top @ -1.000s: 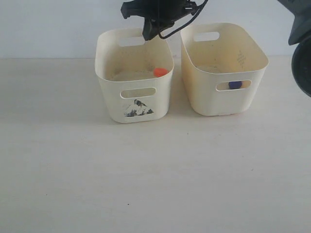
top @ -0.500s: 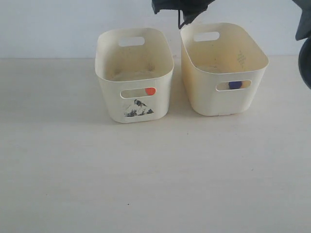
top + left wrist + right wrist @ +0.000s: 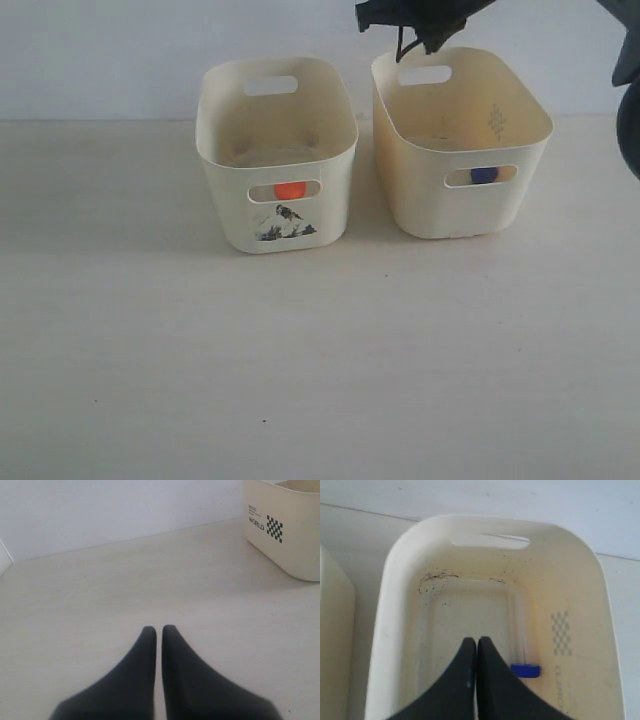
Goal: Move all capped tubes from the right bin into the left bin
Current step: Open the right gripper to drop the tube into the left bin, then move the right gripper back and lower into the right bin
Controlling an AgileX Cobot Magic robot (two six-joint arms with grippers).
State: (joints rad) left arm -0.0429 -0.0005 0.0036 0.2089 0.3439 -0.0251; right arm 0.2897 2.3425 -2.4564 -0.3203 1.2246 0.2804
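Two bins side by side on desk [image 3: 320,350], close but apart; left bin [image 3: 228,200] paler, w/ dark mark under front slot; right bin [image 3: 420,205] yellower, plain front.

Orange-capped tube [image 3: 290,190] already in left bin; only cap showing thru front slot, near its middle; rest hidden by wall.

Blue-capped tube [image 3: 525,670] not yet moved; lying flat on floor of right bin, clear body along side wall w/ checker print, cap toward front end; cap also showing thru front slot in exterior view.

Right fingers [image 3: 466,680] clenched tip to tip, nothing betw. them; hanging above right bin's floor, near blue cap in wrist view but not touching it; in exterior view, right arm [image 3: 425,12] dark at top edge, over back rim of right bin.

Left fingers [image 3: 140,675] also clenched, hairline gap only, holding nothing; low over bare desk, well apart from a cream bin corner [image 3: 292,545] printed "WORLD" w/ checker patch; can't tell which bin.
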